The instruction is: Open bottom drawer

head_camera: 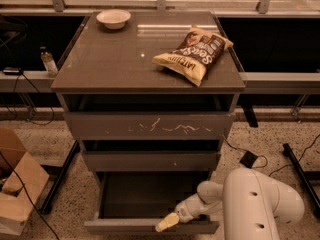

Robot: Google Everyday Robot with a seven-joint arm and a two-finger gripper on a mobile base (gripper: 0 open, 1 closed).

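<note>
Starting with the cabinet [120, 64], we note three stacked drawers. The bottom drawer [125, 227] sits lowest, drawn out toward the near side, dark interior exposed; its long axis runs left to right and its front faces near. The gripper [167, 222] rests at that front's top edge, right of centre, likely placed there to pull; whether it is clamped or released we cannot tell.
</note>
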